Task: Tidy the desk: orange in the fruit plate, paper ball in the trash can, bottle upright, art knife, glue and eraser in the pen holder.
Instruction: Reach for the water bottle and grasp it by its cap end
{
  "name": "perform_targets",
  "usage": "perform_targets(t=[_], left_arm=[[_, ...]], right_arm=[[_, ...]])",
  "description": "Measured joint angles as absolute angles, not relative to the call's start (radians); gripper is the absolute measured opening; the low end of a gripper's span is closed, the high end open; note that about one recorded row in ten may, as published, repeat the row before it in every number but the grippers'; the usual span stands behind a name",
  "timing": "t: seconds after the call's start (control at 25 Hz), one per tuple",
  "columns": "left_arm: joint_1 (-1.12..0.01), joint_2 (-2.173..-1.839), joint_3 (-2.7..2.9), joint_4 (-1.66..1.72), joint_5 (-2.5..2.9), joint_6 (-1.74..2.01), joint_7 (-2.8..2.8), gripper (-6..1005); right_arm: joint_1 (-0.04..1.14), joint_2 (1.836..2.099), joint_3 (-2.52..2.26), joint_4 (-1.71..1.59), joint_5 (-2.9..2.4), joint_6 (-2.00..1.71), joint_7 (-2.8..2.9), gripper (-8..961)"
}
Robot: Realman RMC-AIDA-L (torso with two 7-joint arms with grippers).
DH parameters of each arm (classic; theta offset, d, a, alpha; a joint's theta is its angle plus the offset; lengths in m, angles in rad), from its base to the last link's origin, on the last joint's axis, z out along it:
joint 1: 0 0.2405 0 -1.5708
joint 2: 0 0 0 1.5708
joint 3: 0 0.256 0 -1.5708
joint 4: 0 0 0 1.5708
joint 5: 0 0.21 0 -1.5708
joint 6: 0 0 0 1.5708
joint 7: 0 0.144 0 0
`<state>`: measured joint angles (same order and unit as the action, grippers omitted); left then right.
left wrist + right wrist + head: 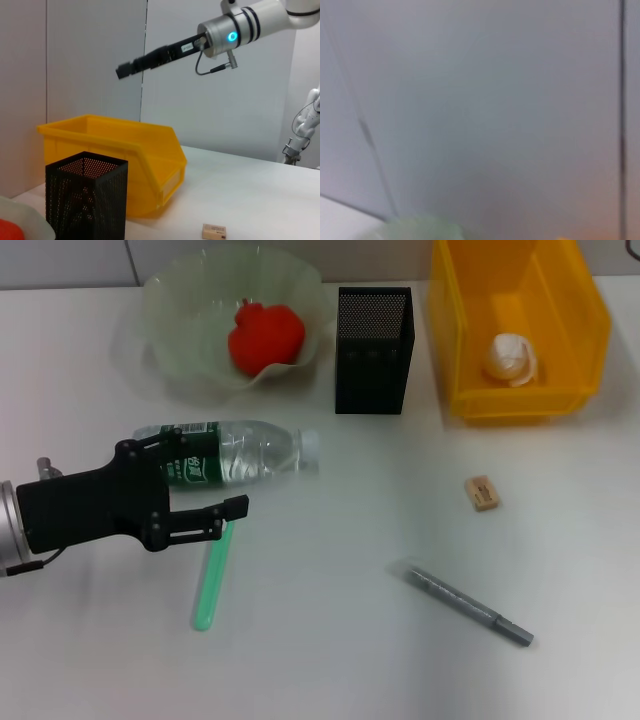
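Observation:
A clear bottle (262,451) with a green label lies on its side on the white desk. My left gripper (215,474) is open at its label end, one finger over the label and the other on the near side. A green glue stick (211,582) lies just in front of it. A tan eraser (482,492) and a grey art knife (470,606) lie to the right. The orange (265,335) sits in the fruit plate (170,310). The paper ball (510,358) is in the yellow bin (590,330). My right gripper (129,68) is raised high above the bin.
The black mesh pen holder (373,350) stands between plate and bin; it also shows in the left wrist view (86,200), with the bin (145,160) and the eraser (214,231). The right wrist view shows mostly wall.

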<state>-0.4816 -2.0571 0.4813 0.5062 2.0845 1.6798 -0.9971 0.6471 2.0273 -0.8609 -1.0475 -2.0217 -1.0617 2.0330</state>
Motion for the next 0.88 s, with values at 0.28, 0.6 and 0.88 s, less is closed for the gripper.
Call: perform_targets(t=[0.28,0.6,0.88], left_arm=[[-0.484,-2.057,0.480,0.506,2.084,1.680,-0.997,789],[-0.495,-2.057,0.481,0.513,2.085,1.680,-1.013,786],[-0.498,-2.057,0.483,0.516,2.087,1.678,-1.023,784]], right_arm=[[0.556,2.025,-0.859,-1.001,-1.679,-1.238,1.719,831],[0.529,2.015,-0.803,-0.873,-1.540,-1.507,1.495,831],[0.527,2.006,-0.796,-0.774,-1.549,-1.633,1.399,830]])
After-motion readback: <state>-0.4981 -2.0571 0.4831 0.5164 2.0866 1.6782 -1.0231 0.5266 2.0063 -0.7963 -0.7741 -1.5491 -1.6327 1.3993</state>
